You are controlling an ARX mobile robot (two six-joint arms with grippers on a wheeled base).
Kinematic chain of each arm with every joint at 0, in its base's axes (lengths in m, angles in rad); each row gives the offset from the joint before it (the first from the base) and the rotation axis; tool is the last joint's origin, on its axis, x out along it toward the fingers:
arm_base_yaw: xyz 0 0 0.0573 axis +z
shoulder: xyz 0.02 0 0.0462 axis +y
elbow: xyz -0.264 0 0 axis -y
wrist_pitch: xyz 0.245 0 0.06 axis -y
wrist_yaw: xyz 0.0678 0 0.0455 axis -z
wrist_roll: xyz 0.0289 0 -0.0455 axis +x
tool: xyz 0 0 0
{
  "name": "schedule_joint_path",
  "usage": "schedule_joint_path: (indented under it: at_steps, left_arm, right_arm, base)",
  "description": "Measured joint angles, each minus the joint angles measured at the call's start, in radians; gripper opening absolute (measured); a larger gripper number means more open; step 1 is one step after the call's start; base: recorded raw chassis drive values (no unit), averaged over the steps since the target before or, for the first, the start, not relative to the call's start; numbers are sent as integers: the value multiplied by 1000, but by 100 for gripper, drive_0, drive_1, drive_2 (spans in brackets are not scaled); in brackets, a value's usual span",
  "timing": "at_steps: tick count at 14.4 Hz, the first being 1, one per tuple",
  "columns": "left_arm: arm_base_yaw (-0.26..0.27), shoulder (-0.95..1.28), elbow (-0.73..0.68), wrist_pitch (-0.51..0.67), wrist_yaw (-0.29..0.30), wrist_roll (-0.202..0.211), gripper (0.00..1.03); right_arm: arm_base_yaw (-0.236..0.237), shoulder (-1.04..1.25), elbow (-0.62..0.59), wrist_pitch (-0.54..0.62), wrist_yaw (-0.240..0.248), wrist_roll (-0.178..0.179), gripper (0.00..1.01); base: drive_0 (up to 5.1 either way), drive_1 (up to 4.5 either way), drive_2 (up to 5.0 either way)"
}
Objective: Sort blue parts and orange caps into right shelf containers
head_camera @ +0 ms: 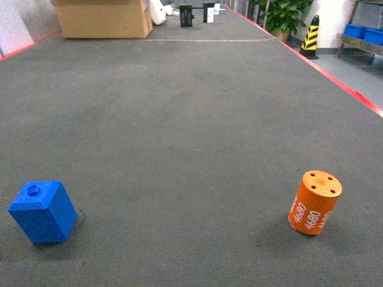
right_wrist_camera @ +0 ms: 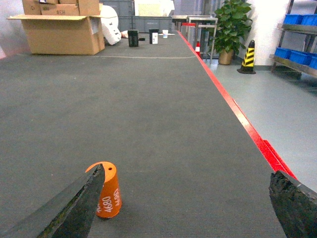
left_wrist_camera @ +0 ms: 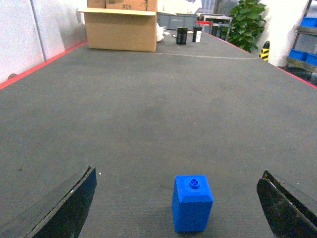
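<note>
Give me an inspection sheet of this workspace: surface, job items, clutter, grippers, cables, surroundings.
Surface: dark grey mat, red edge stripe on the right.
Job's things: blue part near left, upright; orange cap near right, upright, "4680" on its side; blue crates on a shelf far right.
Clutter: cardboard box and small black items at the far end.
Grippers: left gripper open, fingers either side of the blue part; right gripper open, cap beside its left finger.
Cables: nothing seen.
Surroundings: striped cone, potted plant.
</note>
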Motion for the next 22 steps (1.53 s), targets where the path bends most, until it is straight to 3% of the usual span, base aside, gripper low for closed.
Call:
schedule_joint_path:
  at_steps: [22]
  left_arm:
    - [0,0,0,0,0,0,98]
  right_arm:
    - [0,0,0,-2,0,0,98]
  base:
    - [0,0,0]
